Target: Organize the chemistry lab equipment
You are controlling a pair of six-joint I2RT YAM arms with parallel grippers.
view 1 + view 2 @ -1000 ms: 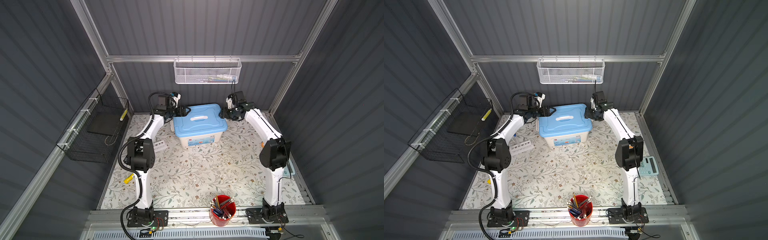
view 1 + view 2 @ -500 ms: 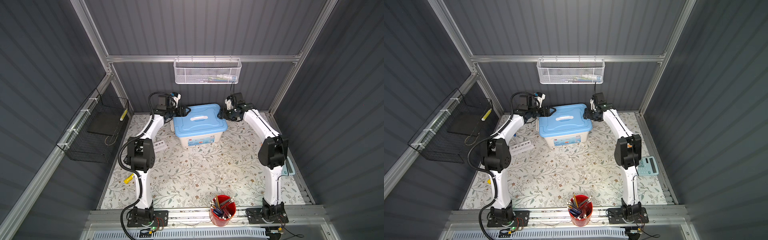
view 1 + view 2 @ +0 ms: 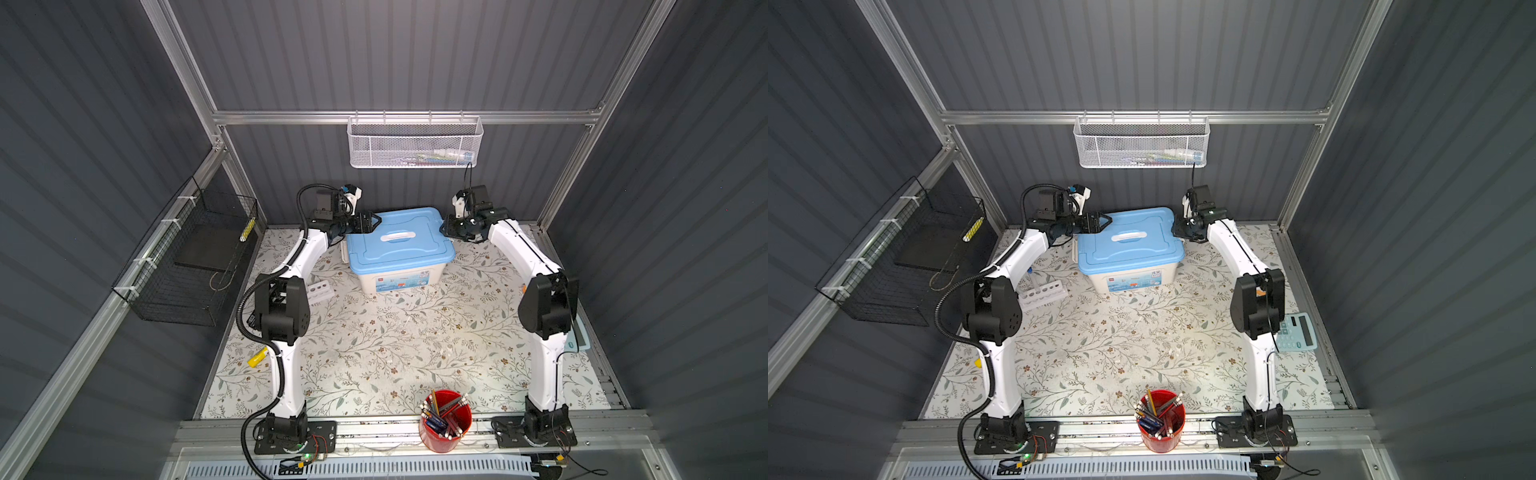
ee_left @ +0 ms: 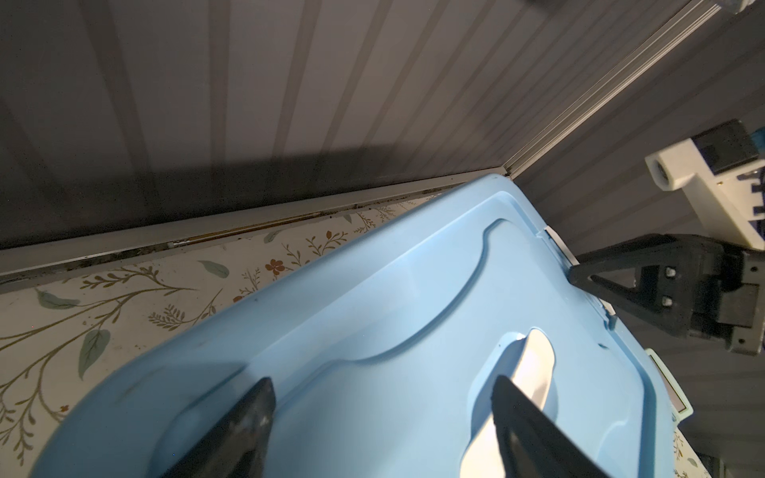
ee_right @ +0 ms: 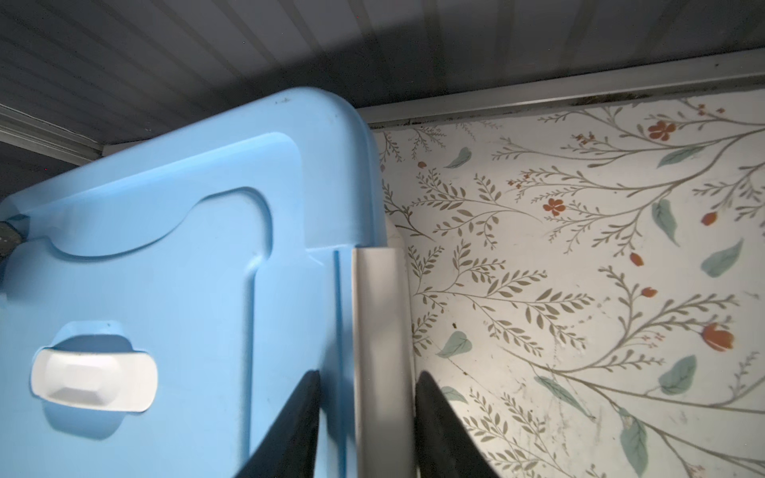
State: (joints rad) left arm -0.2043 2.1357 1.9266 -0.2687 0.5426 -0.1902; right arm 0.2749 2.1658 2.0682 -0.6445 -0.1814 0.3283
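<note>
Chemistry lab equipment: only a tube rack [image 3: 1044,293] showed, well in front of the left claw [image 4: 381,380], which stayed wide over the blue lid [image 3: 415,257]. The right claw [image 5: 367,374] had narrowed astride the lid's white latch [image 5: 381,310]; grip unconfirmed. Unlatching appeared imminent.

Robot test booth: ribbed grey walls [image 3: 415,54], aluminium frame [image 3: 291,117], floral tabletop [image 3: 395,353].

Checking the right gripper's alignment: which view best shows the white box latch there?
Right wrist view: the latch sits large between the right gripper's fingers. Left wrist shows only its edge; in both top views the gripper hides it.
</note>
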